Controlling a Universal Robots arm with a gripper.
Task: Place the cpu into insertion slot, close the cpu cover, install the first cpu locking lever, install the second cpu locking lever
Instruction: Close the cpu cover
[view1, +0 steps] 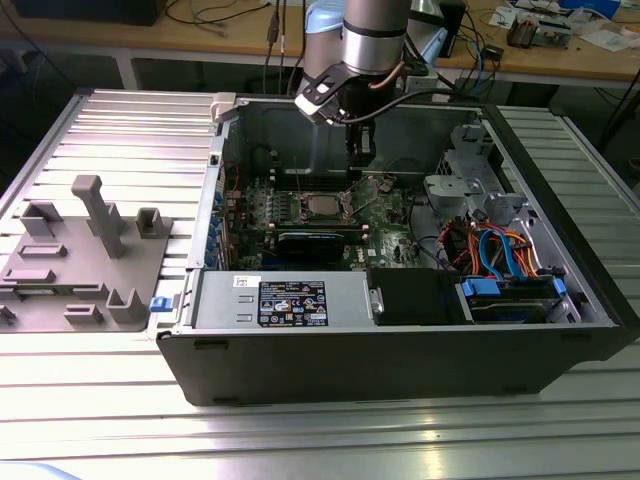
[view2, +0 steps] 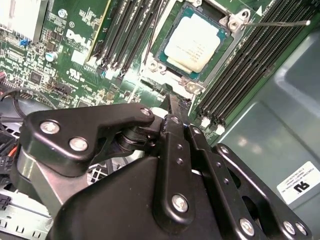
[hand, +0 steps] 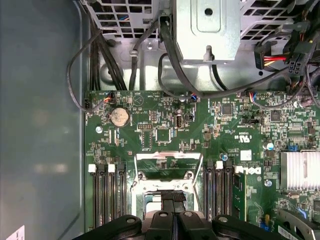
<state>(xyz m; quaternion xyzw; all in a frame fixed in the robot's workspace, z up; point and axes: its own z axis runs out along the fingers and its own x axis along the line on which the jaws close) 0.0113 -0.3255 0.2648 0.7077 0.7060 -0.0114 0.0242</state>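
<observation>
my tool (view2: 176, 102) is clenched, both fingers pressed together, and i can see nothing held between them. in the exterior view it hangs in the upper centre of the frame (view1: 358, 155), down inside the open computer case (view1: 400, 350), just behind the board.

closest to the tips in the first wrist view is the cpu cover (hand: 169, 156). it is swung open and lying back, with green board showing through its window. i cannot tell whether the tips touch it.

just past it, in the second wrist view, the cpu (view2: 196, 42) lies flat in the insertion slot (view2: 192, 86), silver top up, looking square to the rim. so i judge placing is done and the cover is the step in hand.

a thin locking lever (view2: 280, 22) sticks out from one corner of the slot. long black memory slots (view2: 245, 65) run along both sides.

to do this well, i'd push on the cover's free edge with the closed tips, slow and centred, so the frame drops evenly around the chip. i'd keep off the chip's top and clear of the lever and memory slots.

the case sits on the ridged table (view1: 100, 130), with a grey fixture tray (view1: 90, 250) at the exterior view's left.
</observation>
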